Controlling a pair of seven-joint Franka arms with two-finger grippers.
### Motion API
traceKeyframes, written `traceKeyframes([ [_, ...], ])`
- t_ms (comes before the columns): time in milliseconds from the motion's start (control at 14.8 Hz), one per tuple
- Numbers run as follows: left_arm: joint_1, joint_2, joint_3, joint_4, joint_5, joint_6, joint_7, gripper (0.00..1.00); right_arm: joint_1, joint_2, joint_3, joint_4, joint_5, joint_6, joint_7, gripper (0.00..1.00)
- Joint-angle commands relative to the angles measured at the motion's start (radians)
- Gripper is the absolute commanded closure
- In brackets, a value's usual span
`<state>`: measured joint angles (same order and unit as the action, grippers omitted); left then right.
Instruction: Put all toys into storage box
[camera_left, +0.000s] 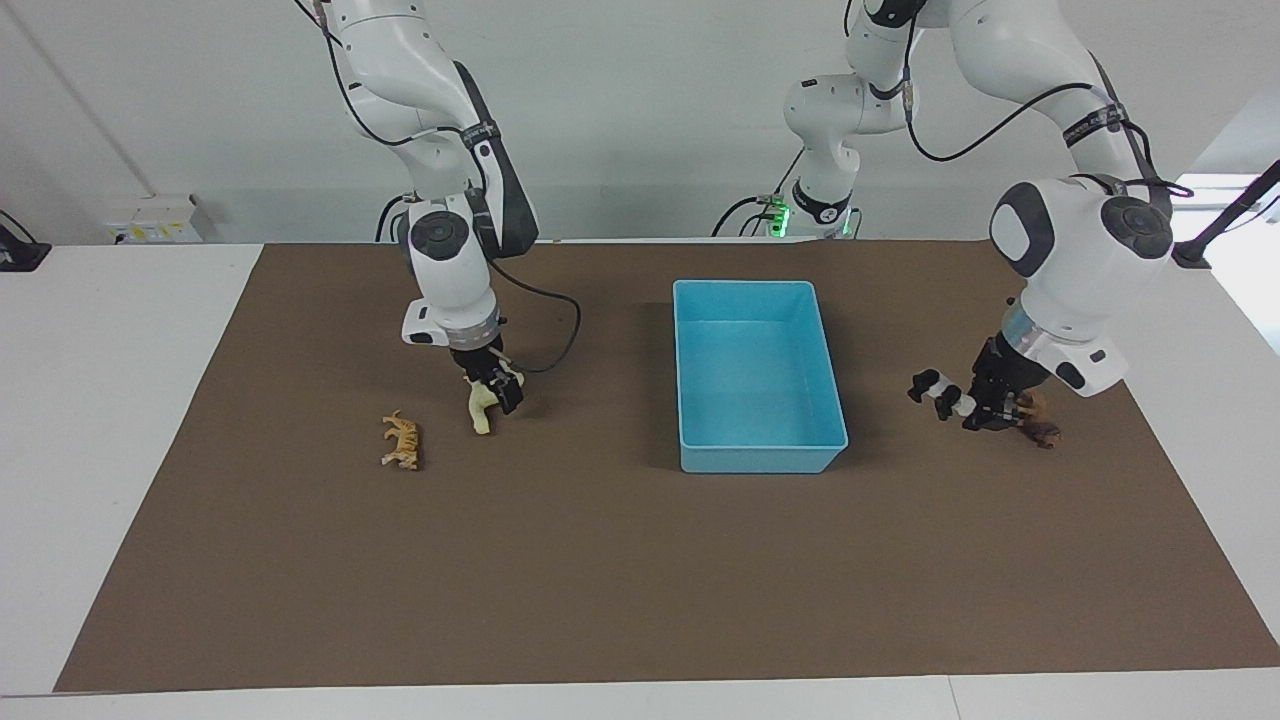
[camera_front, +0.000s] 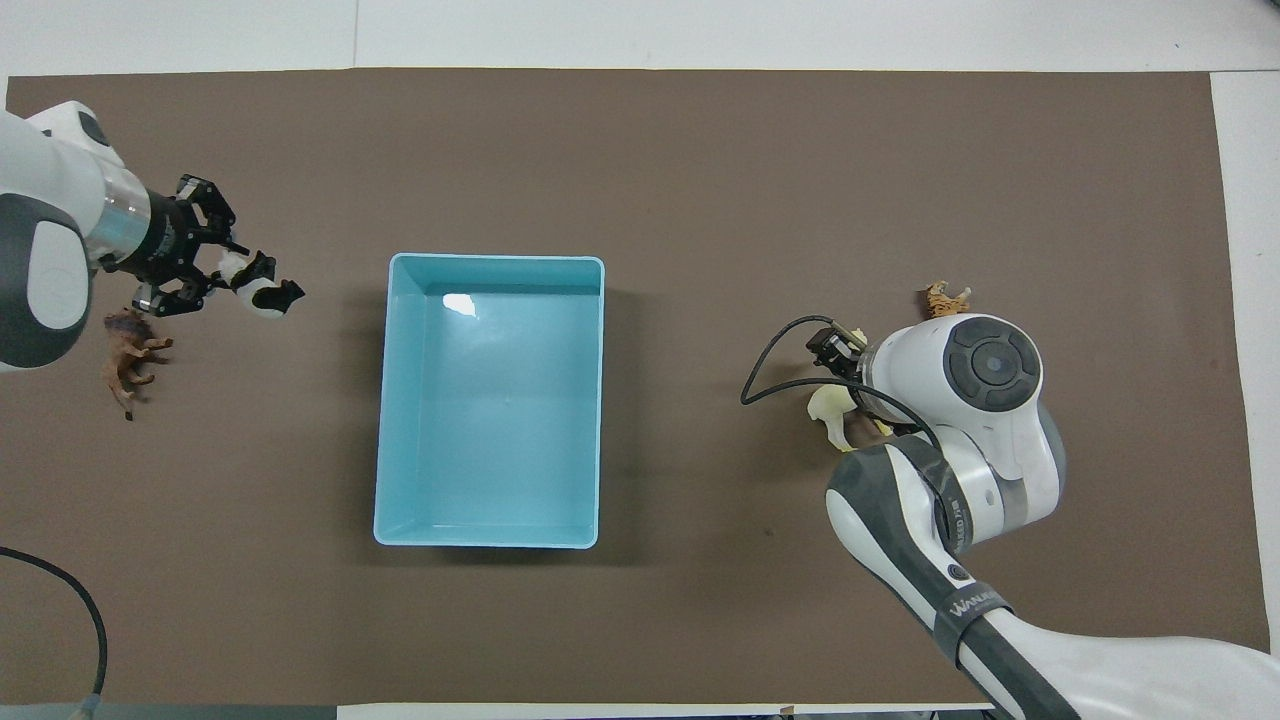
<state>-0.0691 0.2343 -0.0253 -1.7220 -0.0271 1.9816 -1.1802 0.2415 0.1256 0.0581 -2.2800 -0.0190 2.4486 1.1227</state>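
The light blue storage box stands empty mid-mat, also in the overhead view. My left gripper is shut on the black-and-white panda, raised over the mat toward the left arm's end of the table; it shows from above with the panda at its tips. The brown lion lies on the mat beside it. My right gripper is open over the pale cream long-legged animal, low at the mat; its wrist hides most of the toy from above. The orange tiger lies close by.
A brown mat covers the table, with white table edge around it. A black cable loops from the right wrist down near the mat.
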Motion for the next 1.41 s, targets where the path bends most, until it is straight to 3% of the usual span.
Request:
traceKeyframes([
  [0,-0.162,0.0,0.01,-0.007,-0.005,-0.024,-0.083,1.0,0.016,-0.001,0.005,0.011,0.01,-0.017,0.04,0.03],
  [67,-0.207,-0.015,0.008,-0.04,-0.004,-0.018,-0.125,1.0,0.015,-0.001,0.005,0.007,0.01,-0.011,0.042,0.03],
  [135,-0.242,-0.039,0.01,-0.094,-0.002,0.0,-0.131,0.76,0.015,0.0,0.005,0.008,0.01,-0.01,0.043,0.03],
  [202,-0.259,-0.058,0.01,-0.143,0.001,0.02,-0.131,0.38,0.018,0.0,0.005,0.016,0.01,-0.025,0.052,0.03],
  [269,-0.274,-0.065,0.012,-0.149,0.004,0.013,-0.13,0.2,0.028,0.0,0.005,0.025,0.01,-0.045,0.055,0.03],
  [337,-0.276,-0.064,0.012,-0.142,0.007,0.01,-0.124,0.09,0.029,0.0,0.005,0.036,0.01,-0.066,0.057,0.03],
  [404,-0.267,-0.067,0.012,-0.127,0.009,-0.004,-0.119,0.08,0.022,0.003,0.005,0.051,0.01,-0.085,0.063,0.03],
  [472,-0.264,-0.07,0.019,-0.119,0.01,-0.016,-0.098,0.0,0.013,0.005,0.005,0.045,0.019,-0.071,0.074,0.07],
  [539,-0.258,-0.093,0.021,-0.117,0.01,-0.017,-0.046,0.0,0.006,0.005,0.005,0.034,0.066,-0.042,0.066,0.17],
  [876,-0.121,-0.127,0.019,-0.103,0.088,0.04,0.149,0.0,0.005,0.0,0.005,-0.019,0.188,0.042,0.034,0.18],
  [1145,-0.028,-0.159,0.021,-0.128,0.093,0.083,0.204,0.0,-0.001,-0.004,0.003,-0.049,0.191,0.078,0.035,0.55],
  [1212,0.029,-0.159,0.022,-0.136,0.095,0.127,0.328,0.0,-0.01,-0.004,0.003,-0.052,0.191,0.079,0.035,0.72],
  [1280,0.104,-0.155,0.021,-0.137,0.095,0.143,0.484,0.0,-0.013,-0.004,0.003,-0.052,0.192,0.079,0.037,0.96],
  [1347,0.147,-0.145,0.021,-0.136,0.093,0.151,0.639,0.0,-0.013,-0.004,0.003,-0.052,0.192,0.079,0.037,1.0],
])
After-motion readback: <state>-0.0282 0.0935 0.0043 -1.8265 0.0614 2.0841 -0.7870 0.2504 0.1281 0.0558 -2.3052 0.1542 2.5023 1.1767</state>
